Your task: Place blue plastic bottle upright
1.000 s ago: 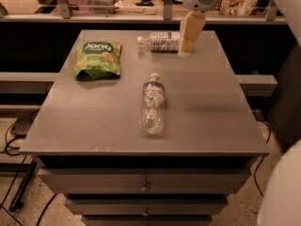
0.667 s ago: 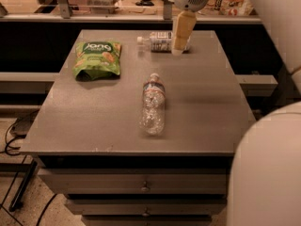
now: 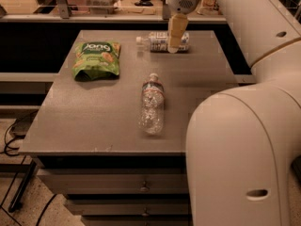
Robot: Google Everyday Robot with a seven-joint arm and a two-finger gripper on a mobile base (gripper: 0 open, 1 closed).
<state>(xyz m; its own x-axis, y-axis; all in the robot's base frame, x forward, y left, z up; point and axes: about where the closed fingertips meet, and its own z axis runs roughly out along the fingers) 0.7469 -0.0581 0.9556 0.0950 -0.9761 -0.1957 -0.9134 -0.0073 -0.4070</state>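
Observation:
The blue plastic bottle [image 3: 157, 41] lies on its side at the far edge of the grey table [image 3: 94, 121], white cap pointing left, wide pale label with dark print. My gripper [image 3: 175, 44] hangs down over the bottle's right half, its pale fingers in front of the label. The arm's large white body fills the right side of the view.
A crinkled clear bottle [image 3: 152, 103] with a narrow red-and-dark label lies on its side in the table's middle. A green snack bag [image 3: 96, 58] lies at the far left. Drawers are below the tabletop. A counter with clutter runs behind the table.
The gripper has moved left and down over the blue bottle. The arm's body has swung further into view on the right. The objects on the table have not moved.

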